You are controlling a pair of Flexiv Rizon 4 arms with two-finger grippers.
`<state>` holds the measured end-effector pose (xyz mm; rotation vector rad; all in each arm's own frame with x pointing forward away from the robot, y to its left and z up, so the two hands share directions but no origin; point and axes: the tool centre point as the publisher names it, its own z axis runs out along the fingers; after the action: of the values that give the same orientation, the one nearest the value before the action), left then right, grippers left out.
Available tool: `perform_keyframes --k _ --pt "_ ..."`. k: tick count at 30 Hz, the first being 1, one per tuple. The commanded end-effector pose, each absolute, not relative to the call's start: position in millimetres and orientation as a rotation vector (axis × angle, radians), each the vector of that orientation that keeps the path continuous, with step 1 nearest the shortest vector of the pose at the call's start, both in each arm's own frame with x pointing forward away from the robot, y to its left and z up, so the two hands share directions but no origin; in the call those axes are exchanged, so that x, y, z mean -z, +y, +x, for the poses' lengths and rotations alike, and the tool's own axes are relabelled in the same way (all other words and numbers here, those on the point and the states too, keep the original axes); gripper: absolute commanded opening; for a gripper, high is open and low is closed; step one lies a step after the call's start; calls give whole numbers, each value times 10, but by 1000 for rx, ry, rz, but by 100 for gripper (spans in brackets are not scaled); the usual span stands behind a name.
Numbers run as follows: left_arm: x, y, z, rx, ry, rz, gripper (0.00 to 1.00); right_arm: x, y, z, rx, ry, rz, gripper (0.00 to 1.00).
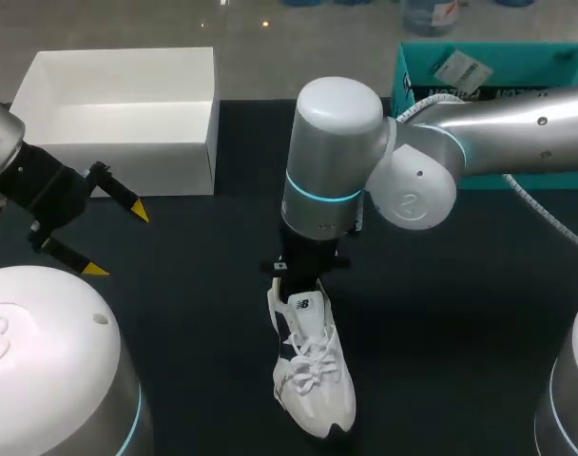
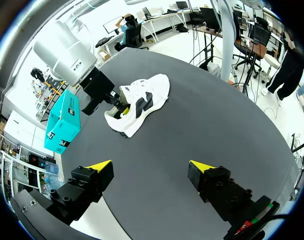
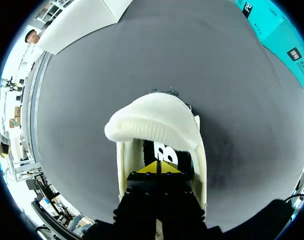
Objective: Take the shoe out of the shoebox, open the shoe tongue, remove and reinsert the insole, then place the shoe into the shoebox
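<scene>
A white sneaker point(image 1: 313, 380) with black side marks lies on the black table, toe toward the front edge. My right arm reaches in to the middle, and its gripper point(image 1: 298, 277) points down into the shoe's rear end. In the right wrist view its yellow tips point(image 3: 158, 167) are pressed together, shut, inside the shoe's opening point(image 3: 157, 125), behind a white padded edge. Whether they pinch anything thin I cannot tell. My left gripper point(image 1: 118, 240) hangs open and empty at the left, in front of the white shoebox point(image 1: 127, 166). From the left wrist, the shoe point(image 2: 142, 100) lies well ahead of the open left gripper point(image 2: 151, 165).
A teal box point(image 1: 489, 66) stands at the back right, behind my right arm; it also shows as a teal box point(image 2: 62, 125) in the left wrist view. The white shoebox is open, with nothing seen inside.
</scene>
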<state>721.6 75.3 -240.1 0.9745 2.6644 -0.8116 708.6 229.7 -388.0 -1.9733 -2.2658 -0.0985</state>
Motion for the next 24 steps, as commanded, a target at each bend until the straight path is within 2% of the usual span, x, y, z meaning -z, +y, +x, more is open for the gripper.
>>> perform_keyframes --k 1,11,24 --pt "2400 751 7210 807 2666 975 100 4120 2359 7092 95 -2249 -1957 0" --pt "2400 751 7210 807 2666 975 100 4170 2330 7037 70 -2228 -1955 0" --pt "2400 751 7210 807 2666 975 100 3721 2232 7040 82 -2265 -1978 0"
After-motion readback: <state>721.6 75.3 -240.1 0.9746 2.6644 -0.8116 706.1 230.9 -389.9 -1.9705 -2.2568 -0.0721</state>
